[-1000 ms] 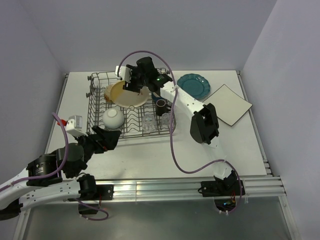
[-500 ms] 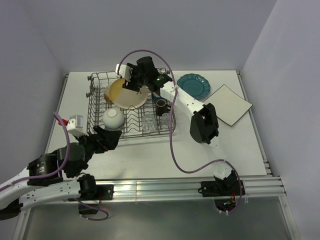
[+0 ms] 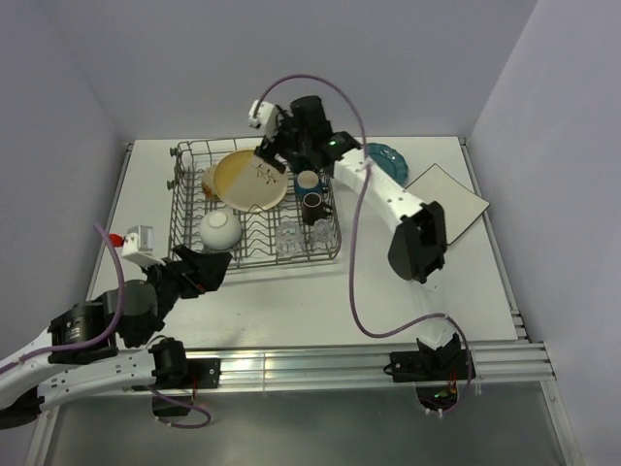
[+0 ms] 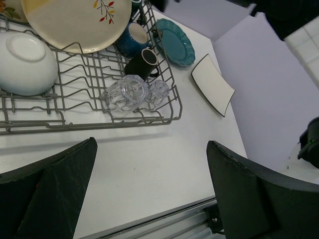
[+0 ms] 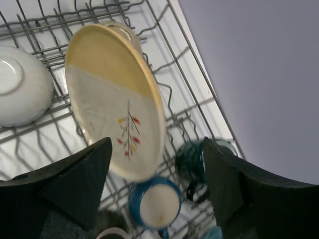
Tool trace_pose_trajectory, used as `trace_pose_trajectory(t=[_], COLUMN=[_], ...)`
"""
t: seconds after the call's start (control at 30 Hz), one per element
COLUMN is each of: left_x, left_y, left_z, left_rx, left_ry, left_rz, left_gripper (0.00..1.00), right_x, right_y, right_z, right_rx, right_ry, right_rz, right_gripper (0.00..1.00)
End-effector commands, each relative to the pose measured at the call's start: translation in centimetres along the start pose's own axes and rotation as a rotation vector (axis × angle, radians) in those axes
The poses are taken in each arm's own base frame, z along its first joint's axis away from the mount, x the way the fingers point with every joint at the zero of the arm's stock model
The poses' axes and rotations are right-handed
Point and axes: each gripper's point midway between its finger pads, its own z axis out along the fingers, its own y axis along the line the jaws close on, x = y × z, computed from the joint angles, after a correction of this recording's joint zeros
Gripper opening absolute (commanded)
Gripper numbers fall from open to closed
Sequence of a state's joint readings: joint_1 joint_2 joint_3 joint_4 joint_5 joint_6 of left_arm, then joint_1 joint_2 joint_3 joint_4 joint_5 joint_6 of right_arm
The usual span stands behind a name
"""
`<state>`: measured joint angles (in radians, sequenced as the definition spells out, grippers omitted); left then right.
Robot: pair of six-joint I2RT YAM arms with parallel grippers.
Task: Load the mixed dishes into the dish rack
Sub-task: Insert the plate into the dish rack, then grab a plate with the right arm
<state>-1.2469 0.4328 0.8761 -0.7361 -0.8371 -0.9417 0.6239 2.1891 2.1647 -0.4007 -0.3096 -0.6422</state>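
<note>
Leaf-sprig plate (image 3: pixel 250 181) aslant in dish rack (image 3: pixel 178 209)

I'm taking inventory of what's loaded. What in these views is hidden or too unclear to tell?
Top view: teal plate mostly under the right arm.
Left wrist: yellow-cream plate cut by top edge.
Right wrist: blue mug and dark mug beside it blurred.

Bowl (image 3: pixel 220 228) and plate (image 3: pixel 250 181) sit in the dish rack (image 3: pixel 176 214).
</note>
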Motion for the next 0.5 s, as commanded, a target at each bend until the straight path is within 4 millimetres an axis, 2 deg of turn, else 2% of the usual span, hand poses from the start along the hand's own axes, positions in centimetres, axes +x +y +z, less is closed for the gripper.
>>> trace_pose_trajectory(t=[0.0,0.03,0.07,0.1,0.13,0.17,0.2,0.23,0.27,0.3,0.33,0.37,0.4,0.43,0.47], left_x=[-1.4,-1.2,-1.5,-1.7,-1.4,-1.9,-1.6,-1.6,-2.1,-1.8,-1.8,-1.8,-1.5,-1.3,-0.9], left_y=[0.1,0.4,0.7,0.8,1.4,1.4,1.9,2.0,1.8,2.0,2.1,2.1,2.2,2.2,2.1], left_z=[-0.2,-0.2,-0.5,-0.5,-0.4,-0.8,-0.7,-0.8,-1.1,-1.0,-1.0,-1.0,-0.8,-0.7,-0.3], left_rx=[0.013,0.011,0.020,0.023,0.019,0.042,0.039,0.050,0.081,0.082,0.090,0.094,0.087,0.081,0.064], left_ry=[-0.064,-0.071,-0.087,-0.098,-0.108,-0.130,-0.135,-0.143,-0.159,-0.162,-0.167,-0.169,-0.169,-0.164,-0.158], left_rz=[-0.089,-0.098,-0.124,-0.145,-0.156,-0.198,-0.209,-0.222,-0.255,-0.249,-0.259,-0.268,-0.271,-0.267,-0.254], left_gripper=[0.99,0.99,0.99,0.99,0.99,0.99,0.99,0.99,0.99,0.99,0.99,0.99,0.99,0.99,0.99], right_x=[-4.9,-4.5,-2.3,-1.4,1.1,2.5,3.6,7.2,9.0,10.6,13.2,15.5,16.4,18.6,19.9], right_y=[-5.0,-6.9,-6.8,-6.9,-8.2,-8.4,-7.4,-8.2,-8.0,-8.0,-6.7,-7.1,-6.8,-6.0,-6.1], right_z=[-8.9,-11.5,-11.7,-12.6,-14.2,-15.0,-15.7,-17.1,-17.8,-18.5,-19.0,-20.3,-20.6,-21.6,-22.4], right_rx=[0.121,0.168,0.162,0.140,0.155,0.132,0.044,0.056,0.048,0.059,0.067,0.109,0.126,0.161,0.189], right_ry=[-0.117,-0.133,-0.102,-0.099,-0.078,-0.064,-0.061,-0.031,-0.017,-0.006,0.039,0.055,0.063,0.094,0.101], right_rz=[0.163,0.268,0.344,0.409,0.528,0.595,0.675,0.827,0.904,0.972,1.057,1.110,1.136,1.218,1.263], right_gripper=[0.85,0.91,0.99,1.00,1.00,1.00,1.00,1.00,1.00,0.98,0.96,0.94,0.93,0.88,0.86])
